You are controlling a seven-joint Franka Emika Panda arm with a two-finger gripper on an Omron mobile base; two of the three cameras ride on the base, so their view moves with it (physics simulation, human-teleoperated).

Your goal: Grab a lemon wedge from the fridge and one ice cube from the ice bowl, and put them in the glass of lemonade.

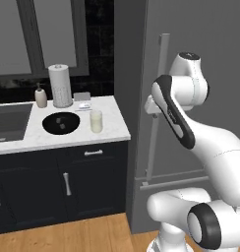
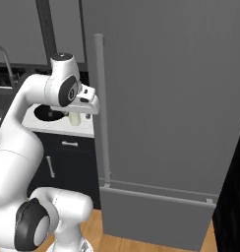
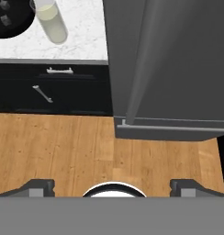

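- Fridge stands right of table, door shut.
- On table: ice bowl w/ glass of lemonade just right of it.
- Paper-towel roll behind bowl (soap bottle to its left).
- Sink at table's left end.
- Drawers below table.

The fridge at the right of the frame looks like matt grey metal. The counter at the left is white marble, veined and smooth. The ice bowl is glossy black. The glass of lemonade is clear and smooth. The floor along the bottom is warm grained wood. The drawers are matt navy.
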